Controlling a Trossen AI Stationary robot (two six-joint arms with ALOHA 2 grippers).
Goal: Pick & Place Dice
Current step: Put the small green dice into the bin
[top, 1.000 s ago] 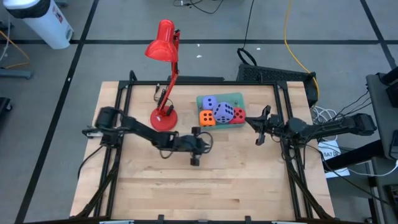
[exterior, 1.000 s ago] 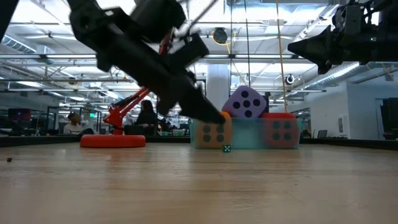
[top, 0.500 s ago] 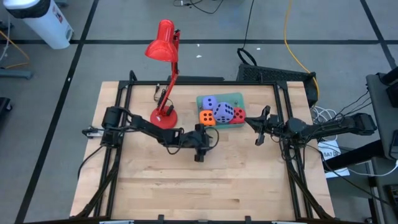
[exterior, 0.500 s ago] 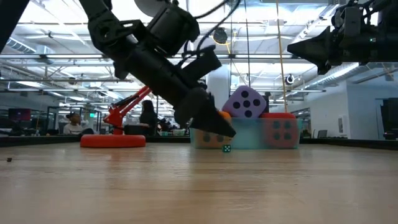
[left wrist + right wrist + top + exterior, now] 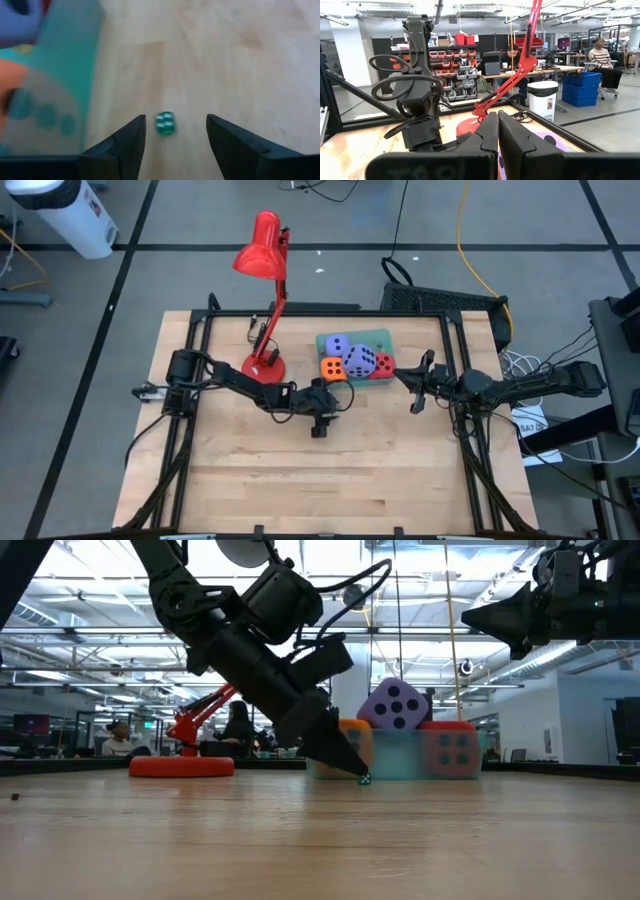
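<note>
The left gripper [image 5: 175,131] is hanging open over a small green die [image 5: 165,123] on the wooden table [image 5: 380,470] (fingers either side, not touching). Beyond, four foam dice [image 5: 360,361] are sitting in the teal tray [image 5: 382,337]; the right gripper [image 5: 416,383] is hovering shut beside it.

Two dark, jointed arms with looping black cables, tapered black fingers [image 5: 131,145].
</note>
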